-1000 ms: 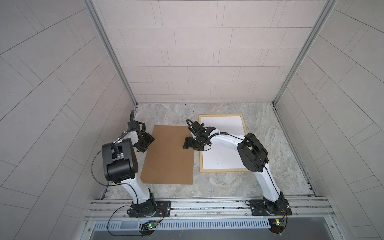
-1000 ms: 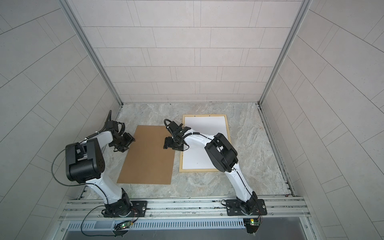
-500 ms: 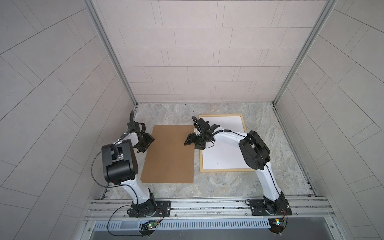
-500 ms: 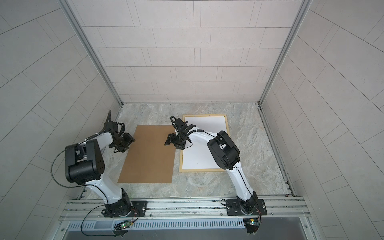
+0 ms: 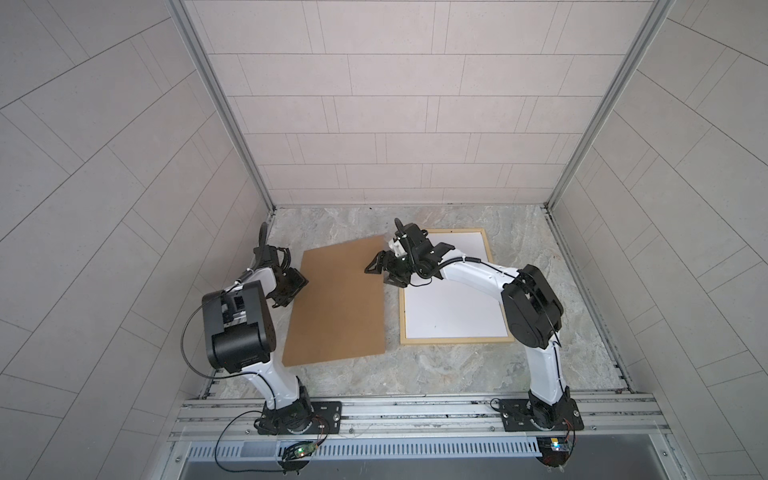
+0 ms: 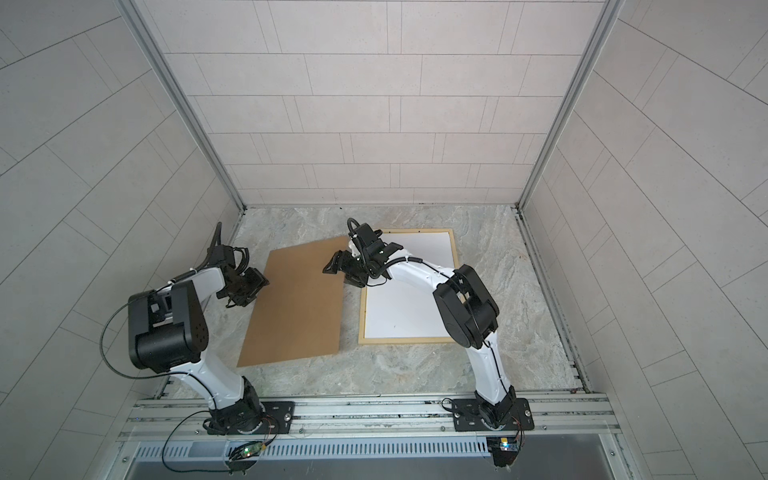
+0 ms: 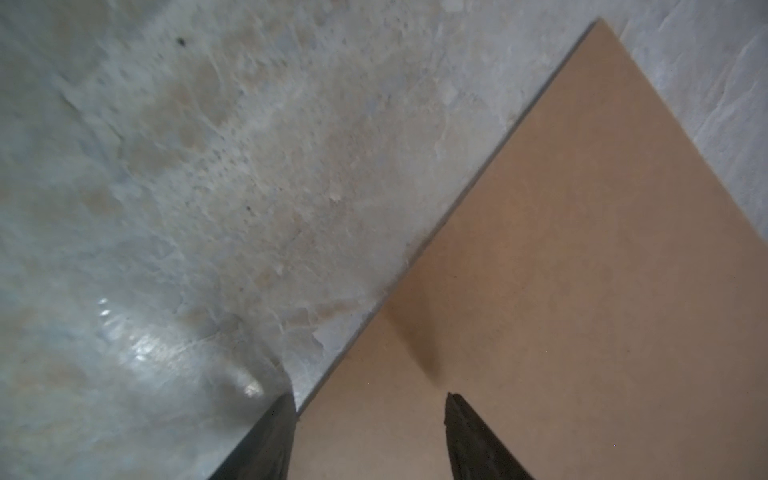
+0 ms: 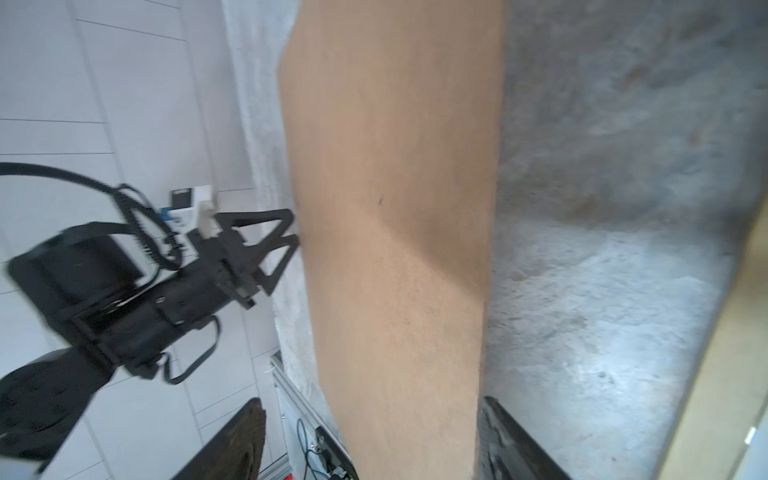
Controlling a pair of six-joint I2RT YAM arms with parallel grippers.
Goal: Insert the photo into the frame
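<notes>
On marbled grey tabletop [image 5: 457, 374], wooden frame [image 5: 453, 340], tiled walls [image 5: 395, 104] around

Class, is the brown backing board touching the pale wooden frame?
Apart. In both top views a strip of marble table shows between the brown backing board and the left bar of the frame; the right gripper hides their far corners.

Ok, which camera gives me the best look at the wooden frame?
Both top views: the frame lies flat, nearly whole, with only the right arm covering parts of it. The right wrist view catches just a blurred pale strip at its edge, probably one bar; the left wrist view shows none of it.
</notes>
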